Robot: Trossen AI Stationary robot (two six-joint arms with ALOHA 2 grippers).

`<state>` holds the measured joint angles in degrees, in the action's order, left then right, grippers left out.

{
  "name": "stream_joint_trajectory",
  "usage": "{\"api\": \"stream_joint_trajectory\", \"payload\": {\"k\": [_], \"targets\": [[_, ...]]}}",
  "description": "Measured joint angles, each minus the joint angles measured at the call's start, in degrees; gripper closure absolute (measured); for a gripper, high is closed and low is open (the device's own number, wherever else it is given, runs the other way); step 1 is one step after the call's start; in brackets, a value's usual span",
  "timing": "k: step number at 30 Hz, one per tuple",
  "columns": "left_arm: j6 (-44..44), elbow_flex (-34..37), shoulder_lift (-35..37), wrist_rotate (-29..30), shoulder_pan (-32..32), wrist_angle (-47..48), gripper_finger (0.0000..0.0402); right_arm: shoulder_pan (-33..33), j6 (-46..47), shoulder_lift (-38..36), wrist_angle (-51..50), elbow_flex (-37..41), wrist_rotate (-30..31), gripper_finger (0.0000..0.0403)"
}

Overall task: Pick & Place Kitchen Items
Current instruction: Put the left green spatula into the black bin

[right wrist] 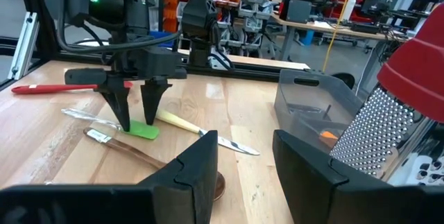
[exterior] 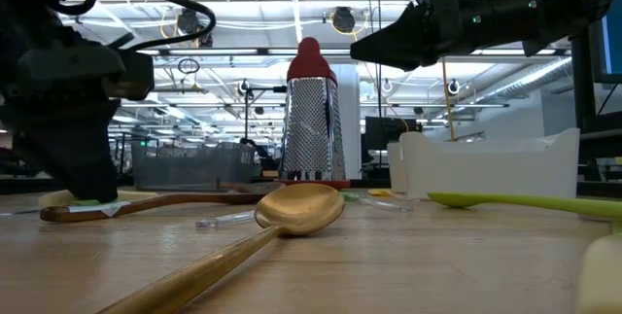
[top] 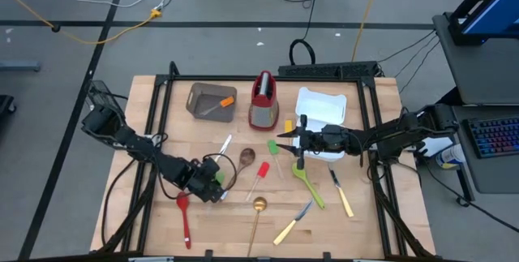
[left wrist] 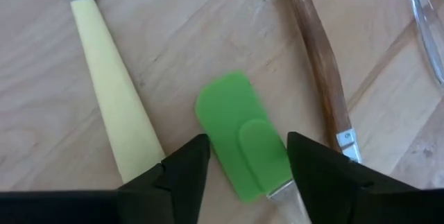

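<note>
The left gripper point(top: 212, 182) is down at the table with its fingers spread apart, straddling the green spatula point(left wrist: 239, 141), whose blade lies flat on the wood between the two fingertips point(left wrist: 189, 165). A yellow-handled knife point(left wrist: 114, 106) lies just beside the blade on one side and a wooden spoon point(left wrist: 316, 64) handle on the other. The right gripper point(top: 293, 142) hangs above the table near the white tray point(top: 324, 104), fingers parted and empty. A gold spoon point(top: 259, 207) lies toward the front edge.
</note>
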<state>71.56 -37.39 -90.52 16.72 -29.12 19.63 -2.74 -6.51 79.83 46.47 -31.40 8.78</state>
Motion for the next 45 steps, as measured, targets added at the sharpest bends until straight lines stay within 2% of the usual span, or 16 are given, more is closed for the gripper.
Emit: {"api": "stream_joint_trajectory", "payload": {"k": [6, 19, 25, 28, 34, 39, 45], "targets": [[-2.1, 0.2, -0.2, -0.1, 0.1, 0.9, 0.0279, 0.0, 1.2, 0.0, 0.0, 0.0, 0.0, 0.0271], [-2.4, 0.3, 0.1, 2.4, 0.3, 0.1, 0.0388, 0.0, 1.2, 0.0, 0.0, 0.0, 0.0, 0.0271], [-3.3, 0.5, 2.5, 3.8, 1.3, -3.4, 0.0369, 0.0, 1.2, 0.0, 0.0, 0.0, 0.0, 0.0271], [-5.7, 0.5, 5.1, 6.4, 2.4, -3.6, 0.0377, 0.0, 1.2, 0.0, 0.0, 0.0, 0.0, 0.0271], [-11.3, 0.4, 8.9, 6.4, 6.2, -3.1, 0.0389, 0.0, 1.2, 0.0, -0.1, 0.0, 0.0, 0.0271], [-19.1, 0.4, 11.7, 6.9, 9.9, -2.7, 0.0375, 0.0, 1.2, 0.0, 0.0, 0.0, 0.0, 0.0271], [-30.8, 0.4, 14.2, 8.9, 15.7, -2.8, 0.0389, 0.0, 1.1, 0.0, 0.0, 0.0, 0.1, 0.0271]]}}
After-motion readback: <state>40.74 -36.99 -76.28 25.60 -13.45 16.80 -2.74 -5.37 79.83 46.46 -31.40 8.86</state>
